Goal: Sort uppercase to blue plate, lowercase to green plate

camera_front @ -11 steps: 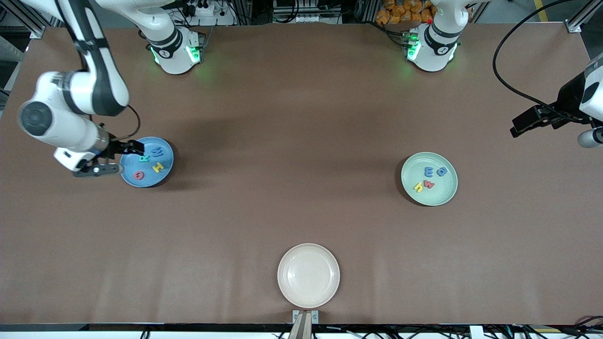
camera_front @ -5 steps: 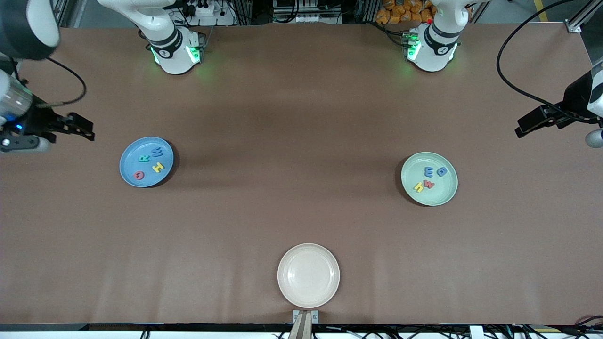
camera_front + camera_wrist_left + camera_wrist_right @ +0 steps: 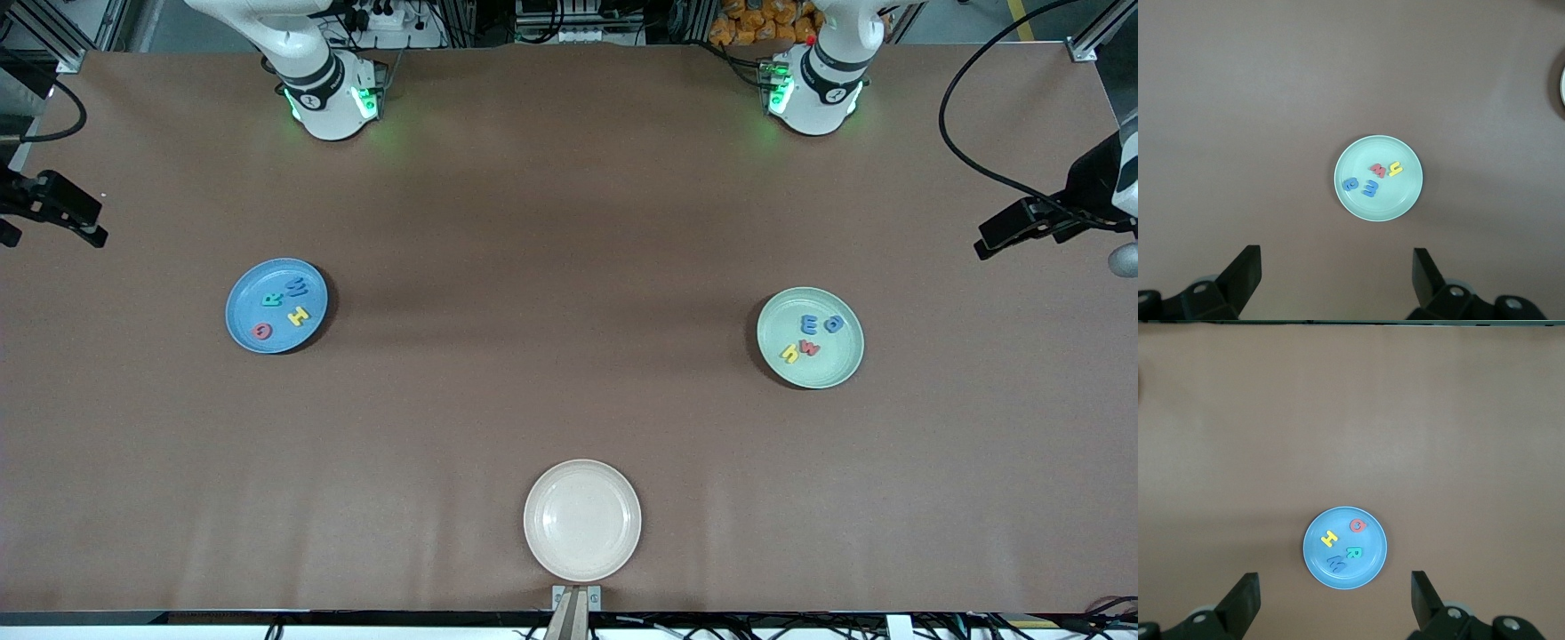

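The uppercase letters lie in the blue plate [image 3: 244, 311] [image 3: 1365, 575]: a blue W [image 3: 297, 286], teal R [image 3: 271, 300], yellow H [image 3: 299, 315] and red Q [image 3: 261, 331]. The lowercase letters lie in the green plate [image 3: 818, 372] [image 3: 1399, 197]: a blue e [image 3: 810, 324], blue p shape [image 3: 833, 324], red w [image 3: 809, 348] and yellow h [image 3: 789, 354]. My right gripper [image 3: 67, 218] [image 3: 1333, 600] hangs open and empty high over the table edge at the right arm's end. My left gripper [image 3: 1022, 229] [image 3: 1335, 280] hangs open and empty at the left arm's end.
An empty cream plate [image 3: 582, 480] sits near the table edge closest to the front camera, midway between the two arms. Both arm bases stand along the table edge farthest from that camera.
My right gripper has risen from over the blue plate and pulled back toward the table edge at its own end. The left gripper has hardly moved. No letter has shifted.
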`<state>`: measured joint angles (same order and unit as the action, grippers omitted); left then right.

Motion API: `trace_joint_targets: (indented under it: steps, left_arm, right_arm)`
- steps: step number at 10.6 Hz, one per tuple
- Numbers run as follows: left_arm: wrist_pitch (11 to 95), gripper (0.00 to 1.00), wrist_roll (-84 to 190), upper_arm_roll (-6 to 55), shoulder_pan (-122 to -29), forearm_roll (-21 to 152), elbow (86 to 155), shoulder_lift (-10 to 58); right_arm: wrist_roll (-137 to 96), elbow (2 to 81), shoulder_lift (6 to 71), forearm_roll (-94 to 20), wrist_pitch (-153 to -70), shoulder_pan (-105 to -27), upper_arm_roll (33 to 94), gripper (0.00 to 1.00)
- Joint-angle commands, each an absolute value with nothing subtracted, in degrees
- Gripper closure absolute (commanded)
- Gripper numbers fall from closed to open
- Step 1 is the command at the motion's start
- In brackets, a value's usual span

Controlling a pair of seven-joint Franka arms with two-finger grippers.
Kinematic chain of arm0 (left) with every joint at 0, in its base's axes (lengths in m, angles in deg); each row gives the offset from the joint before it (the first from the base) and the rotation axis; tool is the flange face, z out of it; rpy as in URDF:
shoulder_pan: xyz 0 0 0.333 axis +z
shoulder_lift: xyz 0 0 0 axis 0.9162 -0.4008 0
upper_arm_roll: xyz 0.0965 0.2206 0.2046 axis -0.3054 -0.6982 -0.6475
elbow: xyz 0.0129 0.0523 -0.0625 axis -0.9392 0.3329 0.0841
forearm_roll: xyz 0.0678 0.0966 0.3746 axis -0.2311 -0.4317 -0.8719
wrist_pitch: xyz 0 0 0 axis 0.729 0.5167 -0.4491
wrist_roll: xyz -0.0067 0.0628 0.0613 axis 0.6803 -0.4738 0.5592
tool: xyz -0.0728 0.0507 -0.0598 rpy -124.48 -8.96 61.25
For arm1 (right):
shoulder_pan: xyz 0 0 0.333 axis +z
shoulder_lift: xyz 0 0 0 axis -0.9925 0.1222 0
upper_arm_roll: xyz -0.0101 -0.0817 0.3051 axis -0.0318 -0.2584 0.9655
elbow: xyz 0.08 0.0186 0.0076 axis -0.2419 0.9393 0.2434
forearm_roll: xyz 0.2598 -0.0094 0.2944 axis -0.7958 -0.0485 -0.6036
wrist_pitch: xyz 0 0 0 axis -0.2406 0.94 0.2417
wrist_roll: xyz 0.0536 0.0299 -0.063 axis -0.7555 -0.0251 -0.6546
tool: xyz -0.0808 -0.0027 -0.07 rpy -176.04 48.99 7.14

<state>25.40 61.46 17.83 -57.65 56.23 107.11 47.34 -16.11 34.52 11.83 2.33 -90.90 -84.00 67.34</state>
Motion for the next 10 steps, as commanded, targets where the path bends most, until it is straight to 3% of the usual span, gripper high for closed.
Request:
trace_joint_targets:
  steps: [1,5,10]
  left_arm:
    - [24.5,0.00,57.0,17.9,-55.6,57.7,106.3,47.6]
    - [24.5,0.00,56.4,17.9,-55.8,57.7,106.3,48.0]
    - [24.5,0.00,53.6,17.8,-56.7,56.9,104.5,47.3]
  right_arm:
    - [-11.8,32.1,12.5,1.7,-89.9,-85.5,69.1,0.00]
    - [-11.2,33.9,11.1,1.6,-90.6,-85.5,69.1,0.00]
    - [-11.6,29.6,15.3,2.2,-90.9,-86.0,69.0,0.00]
